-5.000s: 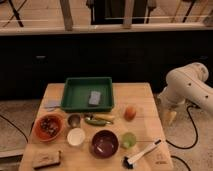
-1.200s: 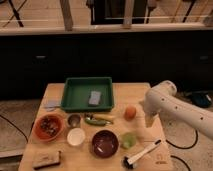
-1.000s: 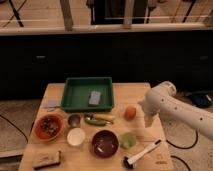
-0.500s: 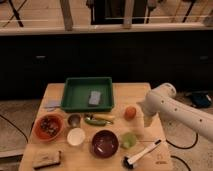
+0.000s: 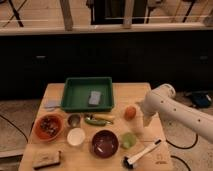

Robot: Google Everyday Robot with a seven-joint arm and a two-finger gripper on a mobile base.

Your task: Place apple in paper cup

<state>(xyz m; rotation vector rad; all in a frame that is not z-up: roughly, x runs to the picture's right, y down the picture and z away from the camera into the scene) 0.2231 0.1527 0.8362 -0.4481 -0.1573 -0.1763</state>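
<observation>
The apple [image 5: 130, 113], small, round and orange-red, lies on the wooden table [image 5: 125, 92] right of the middle. My gripper [image 5: 145, 121] hangs at the end of the white arm, just right of the apple and slightly nearer the front, pointing down at the table. It is open and holds nothing. The white paper cup [image 5: 76, 136] stands upright near the front left, between an orange bowl and a dark purple bowl, well left of the apple.
A green tray [image 5: 75, 102] with a grey sponge [image 5: 94, 97] sits at the back. Also on the table are an orange bowl [image 5: 48, 126], a metal cup [image 5: 74, 120], a green-yellow vegetable [image 5: 98, 119], a purple bowl [image 5: 105, 143], a green cup [image 5: 129, 140] and a brush [image 5: 142, 153].
Five seconds ago the arm stood off the table's right side. It has since swung in beside the apple, and over the last second it edged slightly closer. The objects have not moved.
</observation>
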